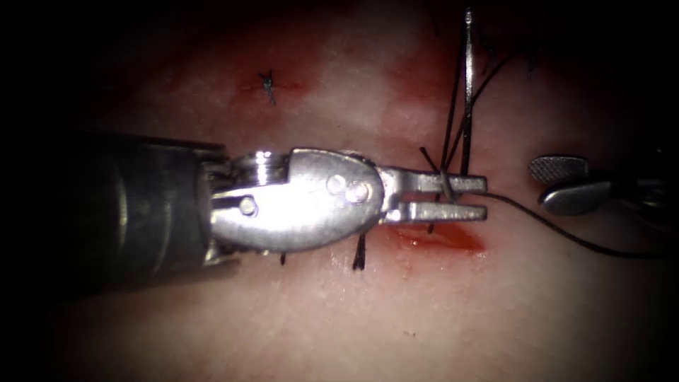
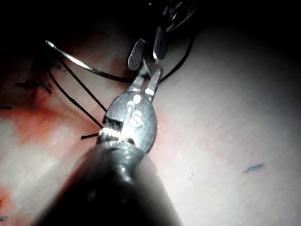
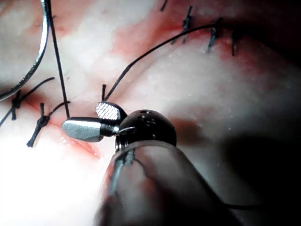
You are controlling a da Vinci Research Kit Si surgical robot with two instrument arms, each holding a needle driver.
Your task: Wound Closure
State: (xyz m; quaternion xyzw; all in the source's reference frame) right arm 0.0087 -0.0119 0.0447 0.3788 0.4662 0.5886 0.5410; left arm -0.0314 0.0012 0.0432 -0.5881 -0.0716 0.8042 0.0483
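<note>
Tissue (image 1: pixel 339 325) lies under both tools, its cut (image 1: pixel 442 239) open and wet with red fluid (image 1: pixel 463 244) just below the left claw (image 1: pixel 474 198). That claw comes in from the left, jaws nearly together, pinching the needle (image 1: pixel 467 92) near one end, so the needle rises up and away from the jaws, clear of the tissue as far as I can see. Thread (image 1: pixel 566 233) trails off from the jaws toward the right, past the right claw (image 1: pixel 566 184), which sits right of the cut with jaws spread and nothing in them. Stitches (image 3: pixel 40 122) with short cut ends (image 1: pixel 359 255) already sit along the wound, and an old knot (image 1: pixel 269 86) sits off to the upper left.
</note>
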